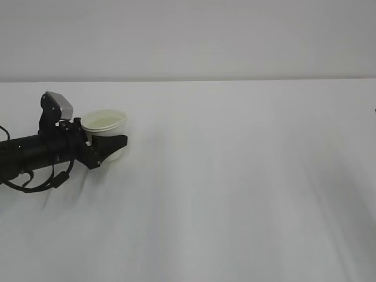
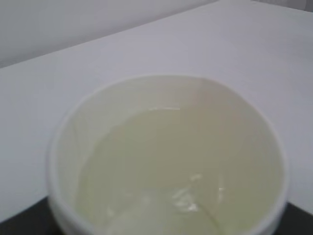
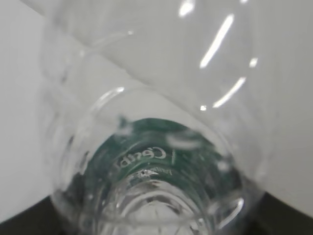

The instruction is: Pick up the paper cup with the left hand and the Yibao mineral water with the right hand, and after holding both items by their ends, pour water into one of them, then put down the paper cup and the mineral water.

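The paper cup (image 1: 104,120) is upright at the left of the exterior view. My left gripper (image 1: 111,144), on the black arm, is shut on its lower part. In the left wrist view the cup (image 2: 166,98) fills the frame and holds clear water. The black fingers (image 2: 19,223) show only at the bottom corners. In the right wrist view the Yibao mineral water bottle (image 3: 146,161), clear with a green label, fills the frame. My right gripper (image 3: 156,227) is closing on it, with dark fingers (image 3: 24,220) at the bottom corners. The bottle is out of the exterior view.
The white table (image 1: 235,176) stretches from the cup to the right edge, with a pale wall behind it. A small dark tip (image 1: 375,109) shows at the right edge of the exterior view.
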{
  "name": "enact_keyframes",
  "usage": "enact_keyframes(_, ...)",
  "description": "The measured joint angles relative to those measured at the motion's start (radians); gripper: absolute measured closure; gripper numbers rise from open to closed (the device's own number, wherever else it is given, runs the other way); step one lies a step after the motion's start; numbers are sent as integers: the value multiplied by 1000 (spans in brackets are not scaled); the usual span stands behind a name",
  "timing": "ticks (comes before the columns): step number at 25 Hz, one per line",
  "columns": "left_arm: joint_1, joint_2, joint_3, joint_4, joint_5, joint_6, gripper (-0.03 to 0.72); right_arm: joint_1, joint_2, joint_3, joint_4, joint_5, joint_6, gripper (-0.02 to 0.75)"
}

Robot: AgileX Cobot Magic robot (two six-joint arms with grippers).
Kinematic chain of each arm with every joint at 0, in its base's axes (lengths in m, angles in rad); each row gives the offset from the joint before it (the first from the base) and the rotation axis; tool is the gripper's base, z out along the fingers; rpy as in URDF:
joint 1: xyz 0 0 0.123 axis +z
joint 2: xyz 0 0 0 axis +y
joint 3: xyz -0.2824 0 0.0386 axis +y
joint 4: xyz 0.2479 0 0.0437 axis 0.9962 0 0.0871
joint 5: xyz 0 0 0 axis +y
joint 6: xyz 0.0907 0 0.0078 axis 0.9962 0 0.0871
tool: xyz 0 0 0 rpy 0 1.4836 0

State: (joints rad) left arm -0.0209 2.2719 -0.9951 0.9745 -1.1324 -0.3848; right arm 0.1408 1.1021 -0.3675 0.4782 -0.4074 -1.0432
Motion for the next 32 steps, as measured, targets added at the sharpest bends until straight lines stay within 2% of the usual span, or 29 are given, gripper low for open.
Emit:
enact_keyframes(18, 0, 44, 0, -105, -2, 32, 211, 0, 0, 0, 0, 0, 1, 293)
enact_keyframes(27, 0, 44, 0, -105, -2, 35, 210, 0, 0, 0, 0, 0, 1, 293)
enact_keyframes(32, 0, 44, 0, -60, -8, 20, 195, 0, 0, 0, 0, 0, 4, 293)
